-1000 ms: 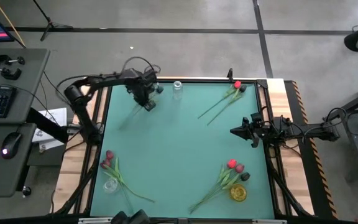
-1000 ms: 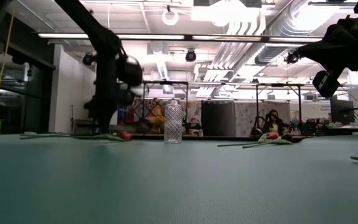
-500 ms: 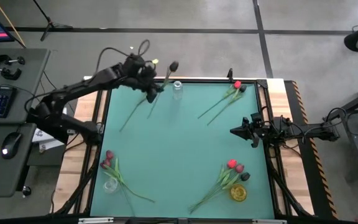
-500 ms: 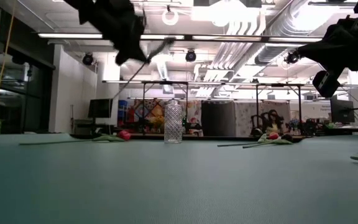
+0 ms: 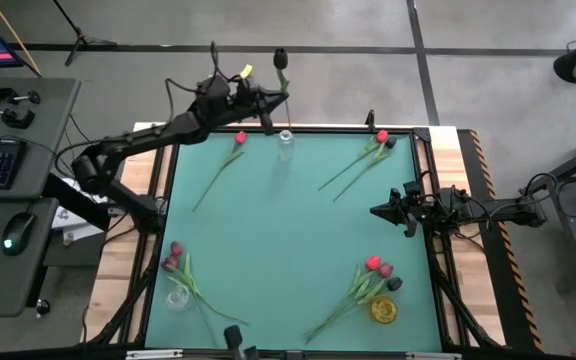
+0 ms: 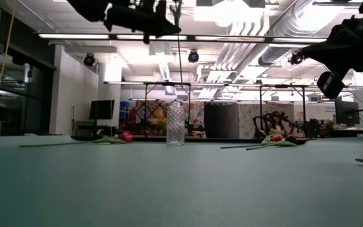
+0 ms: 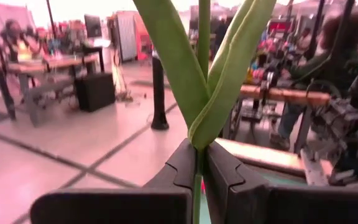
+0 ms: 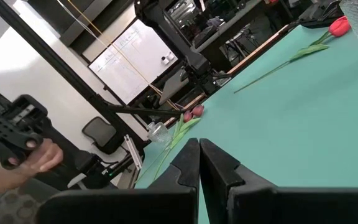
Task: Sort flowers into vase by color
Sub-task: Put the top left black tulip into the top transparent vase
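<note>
Low view: flower [image 6: 179, 38] stem vertical (head up).

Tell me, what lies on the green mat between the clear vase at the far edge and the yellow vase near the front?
Only a bunch of tulips, just before the yellow vase: in the high view, the mat is otherwise bare between the clear vase and the yellow vase.

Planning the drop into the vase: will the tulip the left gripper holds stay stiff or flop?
Likely fairly stiff: in the low view the tulip hangs straight from the shut left gripper. Probably light: a thin stem. It may sway above the clear vase.
</note>
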